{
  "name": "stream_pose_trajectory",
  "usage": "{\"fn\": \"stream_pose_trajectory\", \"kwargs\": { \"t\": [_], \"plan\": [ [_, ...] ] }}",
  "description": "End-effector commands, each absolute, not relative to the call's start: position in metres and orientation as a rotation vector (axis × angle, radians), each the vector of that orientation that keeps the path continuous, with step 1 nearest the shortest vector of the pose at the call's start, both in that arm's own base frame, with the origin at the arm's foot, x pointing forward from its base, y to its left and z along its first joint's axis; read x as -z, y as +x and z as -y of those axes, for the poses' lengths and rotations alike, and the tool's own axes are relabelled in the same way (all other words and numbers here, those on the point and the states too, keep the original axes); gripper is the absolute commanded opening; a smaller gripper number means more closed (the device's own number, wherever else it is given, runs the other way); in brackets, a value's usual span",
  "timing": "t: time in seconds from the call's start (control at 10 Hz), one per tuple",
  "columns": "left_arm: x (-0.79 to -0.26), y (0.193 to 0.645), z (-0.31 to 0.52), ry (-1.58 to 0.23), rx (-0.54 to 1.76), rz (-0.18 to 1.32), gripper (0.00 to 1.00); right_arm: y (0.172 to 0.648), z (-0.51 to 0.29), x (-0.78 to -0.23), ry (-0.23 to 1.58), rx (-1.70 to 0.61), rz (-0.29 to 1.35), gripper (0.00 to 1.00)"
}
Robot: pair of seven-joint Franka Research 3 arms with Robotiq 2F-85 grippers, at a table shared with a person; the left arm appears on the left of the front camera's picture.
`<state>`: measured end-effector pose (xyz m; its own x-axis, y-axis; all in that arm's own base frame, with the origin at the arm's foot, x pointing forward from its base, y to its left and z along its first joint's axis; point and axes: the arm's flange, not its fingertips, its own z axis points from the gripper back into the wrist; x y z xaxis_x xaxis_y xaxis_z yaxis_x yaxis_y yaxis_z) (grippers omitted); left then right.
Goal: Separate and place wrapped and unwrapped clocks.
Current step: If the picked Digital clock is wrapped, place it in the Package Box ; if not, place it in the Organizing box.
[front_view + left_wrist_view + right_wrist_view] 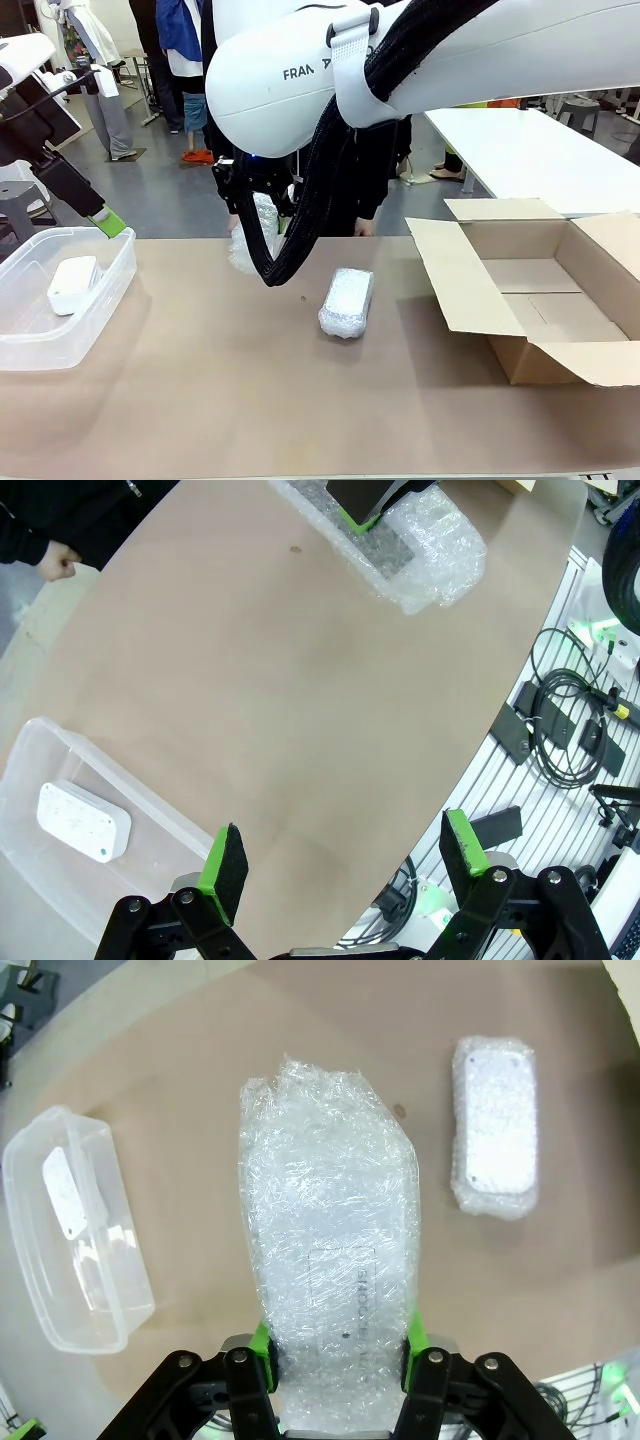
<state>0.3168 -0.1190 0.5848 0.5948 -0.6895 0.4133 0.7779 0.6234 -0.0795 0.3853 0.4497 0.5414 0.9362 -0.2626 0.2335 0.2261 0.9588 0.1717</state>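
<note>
My right gripper (338, 1348) is shut on one wrapped clock (330, 1230), a long bundle in crinkly bubble wrap. In the front view this wrapped clock (248, 242) hangs from my right gripper (254, 196) above the table's far middle. The other wrapped clock (346, 302) lies flat on the table nearer the centre, also seen from the right wrist (493, 1125). The unwrapped clock (73, 285), a smooth white block, lies inside the clear plastic bin (116, 275) at the left. My left gripper (343, 852) is open with nothing between its fingers, high over the bin's near side (106, 220).
An open cardboard box (540, 300) with spread flaps stands at the table's right. A person stands at the far side, one hand (55, 562) near the table edge. Cables and mounts (560, 730) lie beyond the table's near edge. Brown tabletop stretches between bin and box.
</note>
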Motion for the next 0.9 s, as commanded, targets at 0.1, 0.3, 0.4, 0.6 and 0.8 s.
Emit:
{"fn": "stream_pose_trajectory", "kwargs": {
  "t": [0.1,0.3,0.4,0.6,0.8],
  "plan": [
    [-0.585,0.317,0.119,-0.264,0.861,0.372,1.00,0.385,-0.450,-0.541,0.143,0.251,0.258,0.52],
    [-0.585,0.317,0.119,-0.264,0.861,0.372,1.00,0.391,-0.377,-0.583,0.055,0.256,0.216,0.52],
    [-0.585,0.317,0.119,-0.264,0.861,0.372,1.00,0.396,-0.338,-0.595,0.001,0.207,0.133,0.52],
    [-0.585,0.317,0.119,-0.264,0.861,0.372,1.00,0.401,-0.264,-0.593,-0.079,0.103,0.050,0.52],
    [-0.585,0.317,0.119,-0.264,0.861,0.372,1.00,0.402,-0.174,-0.581,-0.056,0.000,0.153,0.52]
  ]
}}
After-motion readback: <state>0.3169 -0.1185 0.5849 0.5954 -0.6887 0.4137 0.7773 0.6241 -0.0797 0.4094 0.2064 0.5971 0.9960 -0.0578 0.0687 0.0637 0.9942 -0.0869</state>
